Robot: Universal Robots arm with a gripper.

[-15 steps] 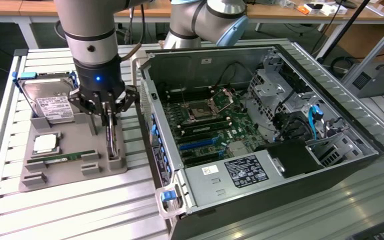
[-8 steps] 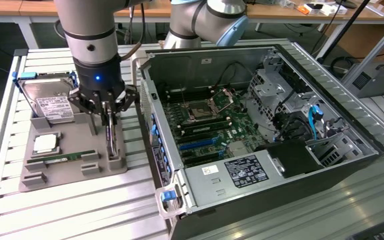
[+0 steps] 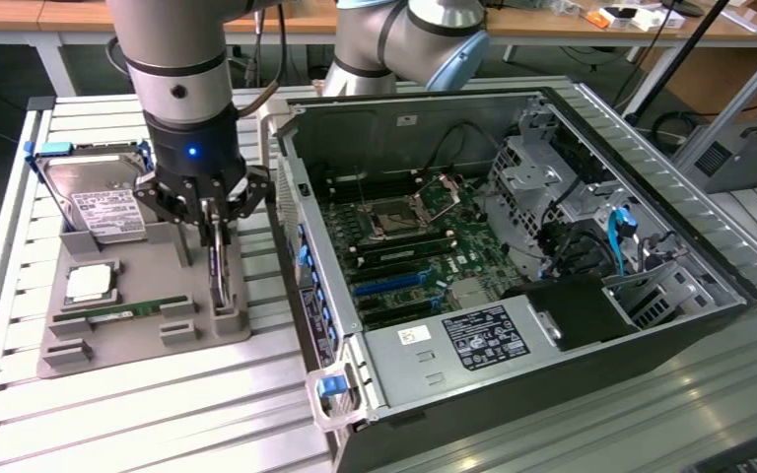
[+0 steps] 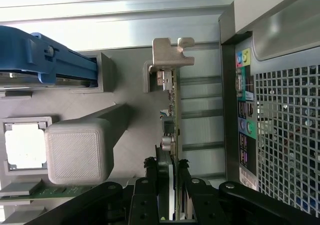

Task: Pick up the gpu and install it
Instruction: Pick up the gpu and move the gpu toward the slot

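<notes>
- The jaws stand narrow, 1 on each face of the gpu [image 4: 173, 116], and look closed on its upper edge (no gap shows at either pad).
- The gpu sits directly between and below the jaws, upright on its long edge in the slotted posts of the grey holder [image 3: 155, 258] and not yet lifted. That pose likely leaves both faces free for a pinch from above.
- Its metal bracket [image 4: 172, 52] lies beyond the jaws, clear of the grip, probably so nothing hinders it when it meets the case.
- On 1 side of the jaws, the hard drive [image 3: 96, 202], processor [image 3: 90, 283] and memory stick [image 3: 122, 310] rest in their own pockets of the holder.
- On the other side, near the jaws, the computer case [image 3: 392, 113] lies open-side up on the table [image 3: 155, 414]. I judge this is so a card can come down onto the board.
</notes>
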